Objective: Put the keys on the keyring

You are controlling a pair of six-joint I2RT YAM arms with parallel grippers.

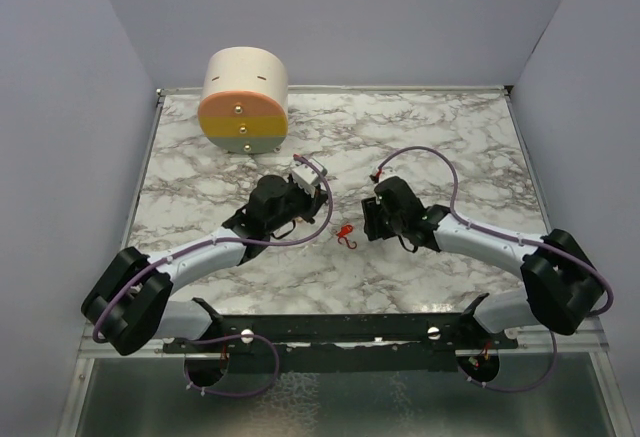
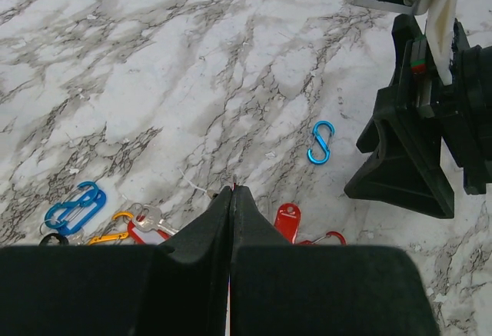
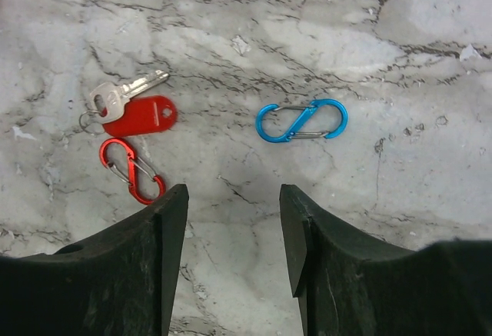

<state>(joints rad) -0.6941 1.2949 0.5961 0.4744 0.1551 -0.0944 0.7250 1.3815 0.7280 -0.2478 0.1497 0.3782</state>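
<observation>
Right gripper (image 3: 233, 194), half open and empty, faces the blue S-clip (image 3: 301, 121) at one o'clock, its long axis three-to-nine; left gripper (image 2: 232, 191) sits shut

Table (image 1: 480, 157): white marble, grey veining. One blue S-clip (image 3: 301, 121), one red S-clip (image 3: 132, 170), a red tag (image 3: 141, 116) and a silver key (image 3: 123, 94). Cylinder (image 1: 245, 97) cream, front face orange over yellow. Left gripper (image 2: 232, 191) and right gripper (image 3: 232, 194) black. Cables (image 1: 440, 157) purple, walls (image 1: 60, 57) pale lavender.

plain lavender walls (image 1: 330, 17) enclose a marble-patterned table (image 1: 450, 137).
</observation>
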